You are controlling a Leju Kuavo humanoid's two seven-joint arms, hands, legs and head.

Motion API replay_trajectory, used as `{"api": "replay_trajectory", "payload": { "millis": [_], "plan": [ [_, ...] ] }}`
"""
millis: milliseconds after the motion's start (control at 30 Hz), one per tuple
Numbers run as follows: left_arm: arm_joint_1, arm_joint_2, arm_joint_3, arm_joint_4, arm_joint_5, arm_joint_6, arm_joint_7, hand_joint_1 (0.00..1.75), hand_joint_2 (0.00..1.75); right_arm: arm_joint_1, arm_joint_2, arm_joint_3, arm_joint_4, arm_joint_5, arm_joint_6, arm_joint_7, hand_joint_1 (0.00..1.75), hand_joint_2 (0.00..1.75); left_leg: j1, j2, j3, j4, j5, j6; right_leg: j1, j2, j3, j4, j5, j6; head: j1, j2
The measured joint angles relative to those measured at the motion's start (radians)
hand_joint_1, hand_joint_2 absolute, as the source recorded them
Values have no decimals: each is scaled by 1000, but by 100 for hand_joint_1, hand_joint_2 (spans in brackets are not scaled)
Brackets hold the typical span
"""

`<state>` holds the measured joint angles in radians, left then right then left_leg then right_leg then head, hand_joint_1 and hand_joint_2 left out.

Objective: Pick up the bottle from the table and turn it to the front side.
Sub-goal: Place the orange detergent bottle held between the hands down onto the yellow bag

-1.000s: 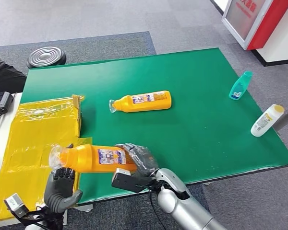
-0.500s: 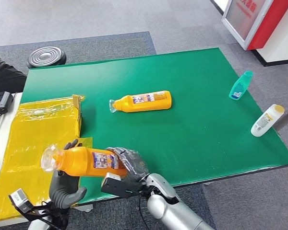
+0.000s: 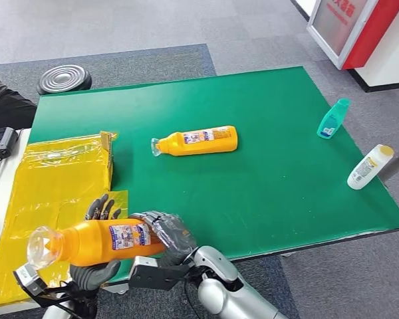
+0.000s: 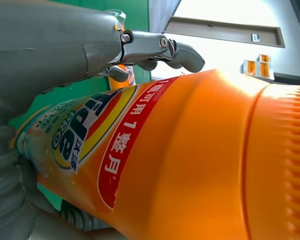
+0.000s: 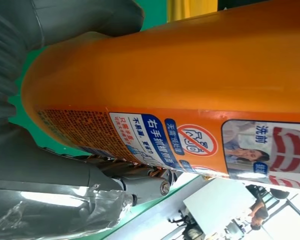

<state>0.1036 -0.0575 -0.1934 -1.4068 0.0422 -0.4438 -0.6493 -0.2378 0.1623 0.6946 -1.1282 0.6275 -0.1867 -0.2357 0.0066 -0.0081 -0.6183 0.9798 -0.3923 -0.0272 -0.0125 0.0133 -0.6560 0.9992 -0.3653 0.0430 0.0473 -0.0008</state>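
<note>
An orange bottle [image 3: 94, 240] with a clear cap hangs lying on its side over the near left edge of the green table [image 3: 268, 173], cap pointing left. My right hand [image 3: 165, 232] grips its base end. My left hand [image 3: 94, 269] cups it from below near the middle, with its fingers [image 3: 102, 208] raised behind it. In the left wrist view the fingers [image 4: 171, 47] stretch out over the bottle [image 4: 186, 165] with a gap between. The right wrist view has the printed back label [image 5: 160, 137] facing the camera. A second orange bottle [image 3: 195, 141] lies mid-table.
A yellow plastic bag [image 3: 52, 193] covers the box at the table's left. A teal bottle [image 3: 333, 118] and a white bottle [image 3: 369, 166] stand near the right edge. A black round disc [image 3: 63, 78] sits on the floor beyond; a dark sleeve [image 3: 4, 106] shows far left.
My right hand carried the orange bottle left and lower, toward me. My left hand, once under the neck, spread its fingers and now sits around the bottle's middle.
</note>
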Motion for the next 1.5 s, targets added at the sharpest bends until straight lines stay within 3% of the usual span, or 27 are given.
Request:
{"api": "replay_trajectory", "payload": {
  "millis": [100,133,167,233,267,300,600,967,1000,1100,1133,1233,1500],
  "plan": [
    [1,-1,0,0,0,-5,0,0,175,0,-1,2,-3,0,1,0,175,175,0,0,0,0,0,0,0,0,0,0,0,0,0,0],
    [1,-1,0,0,0,-8,0,11,175,0,-1,3,-4,0,1,1,175,175,0,0,0,0,0,0,0,0,0,0,0,0,0,0],
    [1,-1,0,0,0,-10,0,41,175,0,-2,3,-4,0,1,1,175,175,0,0,0,0,0,0,0,0,0,0,0,0,0,0],
    [1,-1,0,0,-2,-11,-1,128,175,0,-2,4,-4,0,1,2,175,175,0,0,0,0,0,0,0,0,0,0,0,0,0,0],
    [1,-1,0,0,-7,-10,-3,161,175,0,-2,4,-4,0,0,3,175,175,0,0,0,0,0,0,0,0,0,0,0,0,0,0],
    [1,-1,0,0,-16,-7,-6,175,175,0,-2,4,-4,0,-1,5,175,175,0,0,0,0,0,0,0,0,0,0,0,0,0,0],
    [2,0,-14,-12,-149,83,-16,175,175,0,-5,3,15,2,-21,20,175,175,0,0,0,0,0,0,0,0,0,0,0,0,0,0],
    [4,0,-16,-33,-152,113,-16,175,175,-2,-3,3,30,3,-33,23,175,175,0,0,0,0,0,0,0,0,0,0,0,0,0,0],
    [5,0,-16,-36,-150,115,-16,175,175,-2,-3,3,30,3,-33,23,153,175,0,0,0,0,0,0,0,0,0,0,0,0,0,0],
    [14,1,-13,-53,-149,137,-16,175,175,-3,-1,4,30,1,-33,21,22,175,0,0,0,0,0,0,0,0,0,0,0,0,0,0],
    [17,1,-10,-62,-152,149,-16,175,175,-3,0,3,30,0,-34,20,0,175,0,0,0,0,0,0,0,0,0,0,0,0,0,0],
    [27,3,15,-96,-185,218,-16,175,175,4,-3,-9,29,-10,-43,19,0,175,0,0,0,0,0,0,0,0,0,0,0,0,0,0],
    [58,71,177,-192,-519,615,57,175,175,131,-52,-144,-77,-105,-41,0,0,175,0,0,0,0,0,-1,1,0,0,0,-1,0,0,0]
  ]
}}
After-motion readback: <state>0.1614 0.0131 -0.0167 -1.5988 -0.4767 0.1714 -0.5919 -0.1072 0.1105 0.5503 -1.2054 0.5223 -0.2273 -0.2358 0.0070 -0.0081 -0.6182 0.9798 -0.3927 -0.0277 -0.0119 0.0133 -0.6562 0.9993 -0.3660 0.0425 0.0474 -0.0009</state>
